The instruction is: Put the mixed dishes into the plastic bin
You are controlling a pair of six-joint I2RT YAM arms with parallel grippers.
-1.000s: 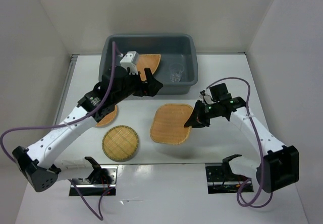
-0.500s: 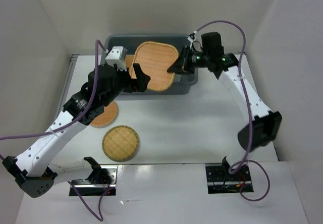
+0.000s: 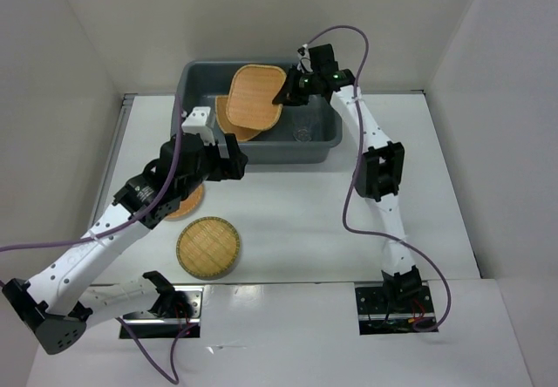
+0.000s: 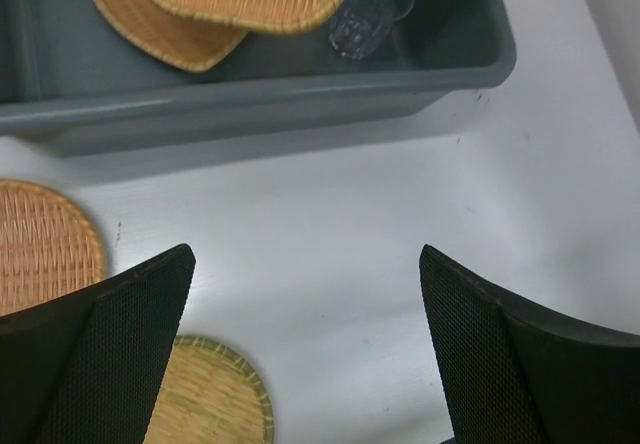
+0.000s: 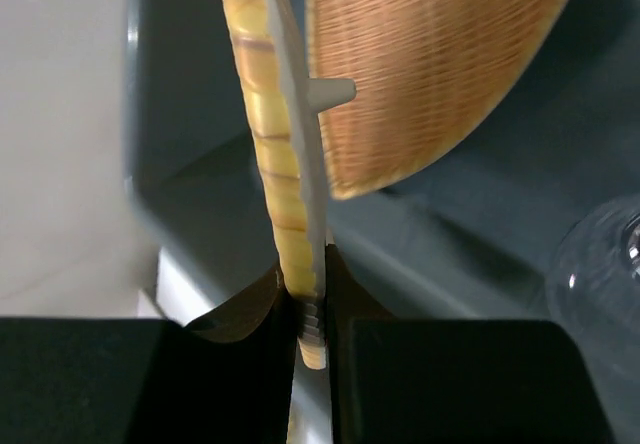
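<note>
Right wrist: pincer [image 5: 310, 306] grips orange-tan woven tray [image 5: 268, 154] edge-on above grey bin [image 5: 178, 114].

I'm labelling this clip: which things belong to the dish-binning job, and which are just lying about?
Job: dark grey plastic bin; rounded-square wicker tray; fan-shaped wicker tray; clear glass cup; pale round wicker tray; darker round wicker tray.
Other: purple cables; white table.

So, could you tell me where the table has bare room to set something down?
Free: the table between the plastic bin, the near round tray and the right arm. Crowded: the bin's left, fan-shaped tray beneath the gripped square tray.
</note>
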